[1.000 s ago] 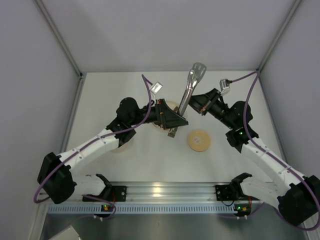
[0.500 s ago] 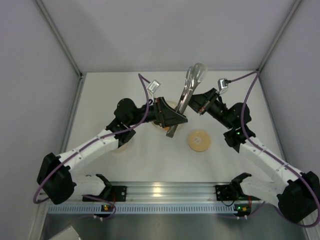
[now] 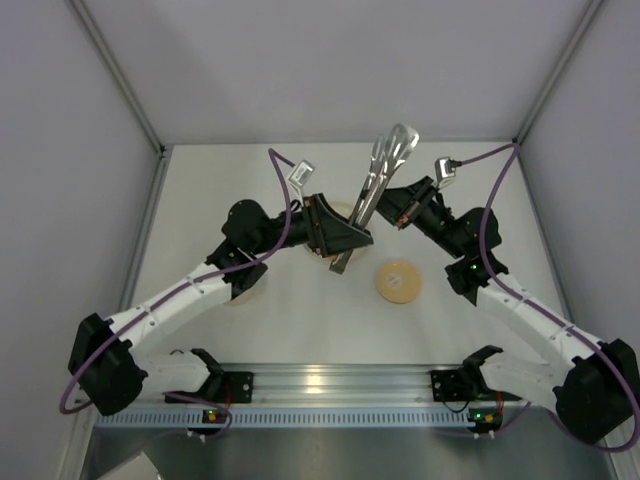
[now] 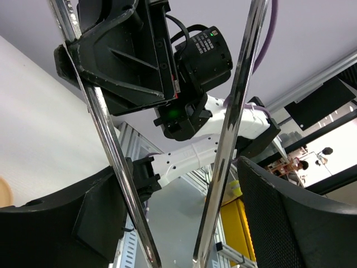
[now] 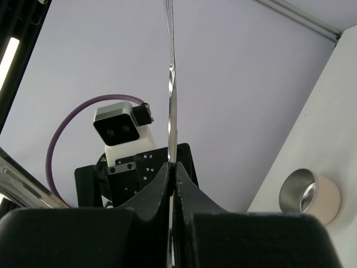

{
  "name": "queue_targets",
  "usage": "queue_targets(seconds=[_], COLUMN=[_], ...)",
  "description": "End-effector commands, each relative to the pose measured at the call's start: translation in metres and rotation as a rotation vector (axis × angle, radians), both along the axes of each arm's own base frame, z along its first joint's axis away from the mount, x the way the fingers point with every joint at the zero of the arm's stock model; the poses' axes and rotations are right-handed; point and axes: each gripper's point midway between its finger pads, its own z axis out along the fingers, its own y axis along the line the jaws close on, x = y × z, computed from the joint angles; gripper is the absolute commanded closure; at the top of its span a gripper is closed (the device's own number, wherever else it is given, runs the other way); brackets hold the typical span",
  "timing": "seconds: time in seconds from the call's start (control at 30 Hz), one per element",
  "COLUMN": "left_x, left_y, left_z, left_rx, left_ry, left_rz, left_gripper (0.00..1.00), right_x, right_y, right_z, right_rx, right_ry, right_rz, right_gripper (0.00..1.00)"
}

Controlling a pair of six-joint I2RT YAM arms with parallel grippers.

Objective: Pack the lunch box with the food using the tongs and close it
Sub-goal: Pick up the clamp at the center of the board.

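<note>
Left wrist view, left fingers (image 4: 279,223) spread astride the tongs (image 4: 237,111); right fingers (image 5: 139,223) clamped on them

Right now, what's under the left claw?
Only a sliver of the cream plate shows under the left claw. The claw and tongs cover the rest, except for a bit of orange food at the claw's lower edge.

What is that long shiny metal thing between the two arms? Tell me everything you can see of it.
The tongs look like thin polished steel. Two narrow arms join at the near end and widen into spoon-like tips that point toward the back wall. They seem to be held tilted above the table. The right pincer is clamped shut on them, and the left pincer straddles both arms near the joined end.
</note>
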Motion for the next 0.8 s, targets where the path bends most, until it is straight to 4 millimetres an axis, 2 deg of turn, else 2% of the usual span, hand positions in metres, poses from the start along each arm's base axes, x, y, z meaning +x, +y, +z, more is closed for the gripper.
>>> queue_targets(seconds=[0.0,0.47,0.67,0.77], left_x=[-0.0058,-0.0017,0.0002,0.001], left_y=[0.007,0.007,0.0075,0.0073], left_z=[0.0181,0.0164,0.0153,0.0146], left_rx=[-0.041,-0.032,-0.025,-0.02], left_ry=[-0.077,-0.071,-0.069,-0.067], left_rz=[0.025,0.048,0.062,0.065], left_gripper=[0.2,0.32,0.36,0.38], right_x=[-0.0108,-0.0126,-0.0153,-0.0155], right_y=[0.0012,0.0046,0.0056,0.0041], right_z=[0.0186,0.0195,0.0199,0.0201], right_rx=[0.057,0.051,0.037,0.035], right_ry=[-0.079,-0.09,-0.098,-0.098], right_rz=[0.009,0.008,0.006,-0.003], right_gripper=[1.0,1.0,0.96,0.91])
